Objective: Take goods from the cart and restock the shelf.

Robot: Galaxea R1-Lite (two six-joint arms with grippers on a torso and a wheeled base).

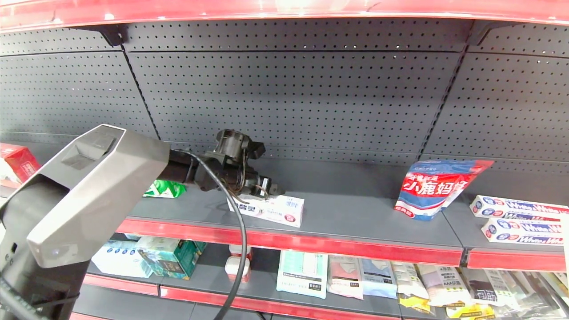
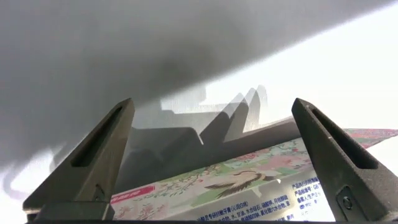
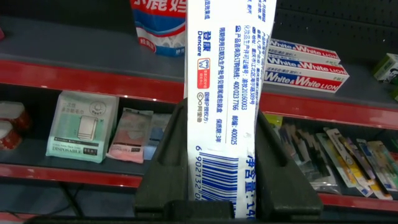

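Well, closest to me the right tool (image 3: pixel 221 112) is clamped on 1 end of a long toothpaste box (image 3: pixel 225 68). It is held out in front of the shelf, with most of its length reaching past the fingers. Gripped so near 1 end, I'd say it could swing or slip if it knocks the red shelf lip (image 1: pixel 289 241) on the way in.

Further in, the left tool (image 2: pixel 212 109) has its fingers spread wide, straddling a white box (image 1: pixel 271 210) that lies flat on the shelf (image 1: pixel 355 204), near the front edge. Should that arm back out low, a finger might catch the white box and drag it over the lip.

Beyond, a blue-and-red pouch (image 1: pixel 438 189) stands leaning, just beside 2 boxes lying one behind the other. A careless placement there would likely topple it.
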